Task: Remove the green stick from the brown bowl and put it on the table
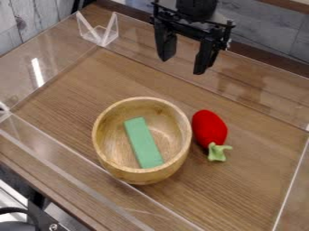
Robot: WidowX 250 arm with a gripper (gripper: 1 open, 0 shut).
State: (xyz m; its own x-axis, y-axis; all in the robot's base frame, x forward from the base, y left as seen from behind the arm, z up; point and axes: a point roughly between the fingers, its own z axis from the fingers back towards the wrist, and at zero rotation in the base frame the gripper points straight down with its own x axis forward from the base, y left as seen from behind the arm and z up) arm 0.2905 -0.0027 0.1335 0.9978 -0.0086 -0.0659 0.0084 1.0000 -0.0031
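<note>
A light-green stick [143, 143] lies flat inside the round brown bowl [176, 124], running front to back along the bowl's floor. The bowl rests on the wood-grain table [97, 86] near the front middle. My black gripper [182, 52] hangs well above and behind the bowl, pointing down, open, with nothing between its fingers.
A red strawberry-like toy [211, 130] with a green stem lies just right of the bowl. Low clear acrylic walls [34, 72] border the table on all sides. A clear bracket [97, 29] stands at the back left.
</note>
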